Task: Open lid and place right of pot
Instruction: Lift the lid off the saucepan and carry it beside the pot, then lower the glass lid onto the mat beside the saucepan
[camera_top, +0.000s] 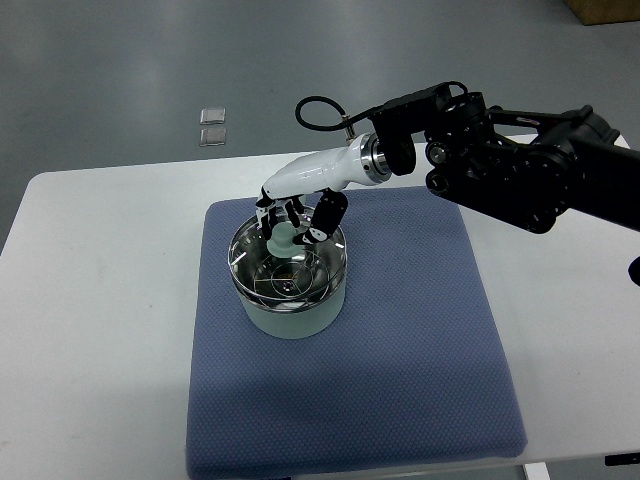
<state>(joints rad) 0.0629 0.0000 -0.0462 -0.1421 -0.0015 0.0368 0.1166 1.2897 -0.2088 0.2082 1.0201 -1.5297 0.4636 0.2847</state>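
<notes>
A robot's right hand (292, 222), its arm reaching in from the right, closes its fingers around the pale knob (283, 240) of a glass lid (288, 262) that sits on a pale green pot (291, 308). The pot stands toward the upper left of a blue mat (400, 360) laid on a white bench (100, 300). Whether the lid has cleared the rim cannot be told from above; it appears seated or barely raised.

The lid looks stiff and moderately heavy for its size, with a metal band and a see-through pane that is probably glass, so it is likely slippery and breakable if dropped. The knob at its centre is the sensible place to take hold, and the fingers are already wrapped about it. A straight upward lift seems wise, to keep the band from catching the rim and dragging the pot.

To the right of the pot the mat lies bare and wide, offering soft, open room to set the lid down. The mat's right edge and the bench's far edge are well apart from the pot. Two small clear squares (213, 125) lie on the floor beyond.
</notes>
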